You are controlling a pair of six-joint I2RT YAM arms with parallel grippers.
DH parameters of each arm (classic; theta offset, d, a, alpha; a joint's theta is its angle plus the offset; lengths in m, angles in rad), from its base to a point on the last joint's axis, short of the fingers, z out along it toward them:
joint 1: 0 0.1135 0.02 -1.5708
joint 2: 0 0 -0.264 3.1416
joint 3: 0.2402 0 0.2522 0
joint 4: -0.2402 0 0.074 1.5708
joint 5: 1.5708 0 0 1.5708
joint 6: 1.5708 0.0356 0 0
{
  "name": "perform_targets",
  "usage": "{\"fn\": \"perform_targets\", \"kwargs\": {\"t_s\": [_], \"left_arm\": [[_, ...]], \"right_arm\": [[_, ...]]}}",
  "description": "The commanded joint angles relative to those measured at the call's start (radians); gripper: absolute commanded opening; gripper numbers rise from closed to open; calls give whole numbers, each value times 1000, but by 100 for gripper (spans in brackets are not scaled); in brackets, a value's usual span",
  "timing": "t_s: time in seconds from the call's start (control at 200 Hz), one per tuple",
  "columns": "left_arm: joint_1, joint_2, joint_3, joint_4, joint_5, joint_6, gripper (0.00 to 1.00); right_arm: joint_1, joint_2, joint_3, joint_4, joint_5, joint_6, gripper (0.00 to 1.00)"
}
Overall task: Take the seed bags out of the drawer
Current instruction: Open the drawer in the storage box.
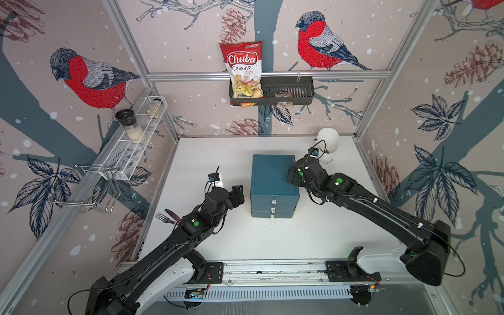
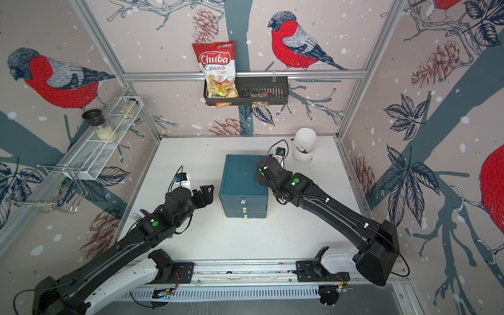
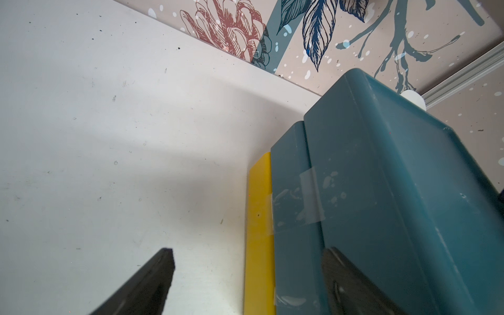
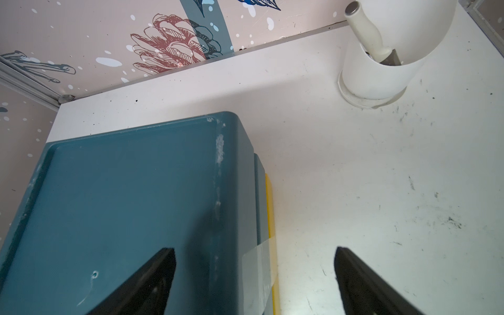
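A teal drawer unit point(image 1: 272, 177) point(image 2: 242, 177) stands mid-table, its three drawers shut, each with a white tab point(image 1: 274, 201). The seed bags are hidden. My left gripper point(image 1: 237, 195) point(image 2: 206, 195) is open and empty beside the unit's left wall. In the left wrist view my left gripper point(image 3: 247, 253) has one finger over the teal side point(image 3: 381, 177) and the other over bare table. My right gripper point(image 1: 293, 174) point(image 4: 254, 251) is open and empty, straddling the right edge of the unit's top point(image 4: 122, 204). A yellow strip point(image 3: 259, 218) runs along the bottom of the unit's sides.
A white holder point(image 1: 328, 148) with a knife stands at the back right. On the back wall a black basket point(image 1: 300, 87) holds a red Chuba chips bag point(image 1: 242, 68) and small packets. A fork point(image 1: 165, 218) lies left. A wire shelf point(image 1: 131, 152) with jars lines the left wall.
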Motion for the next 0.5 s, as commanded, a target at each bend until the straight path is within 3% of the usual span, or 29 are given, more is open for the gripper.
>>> {"fn": "perform_targets", "kwargs": {"t_s": [0.0,0.495], "left_arm": [[-1,18,3,26,24,6,88],[-19,76,28,87,152,-9,84]], "right_arm": [[-2,2,-7,24,10,-13,96],[16,1,-11,24,-53,14,94]]}}
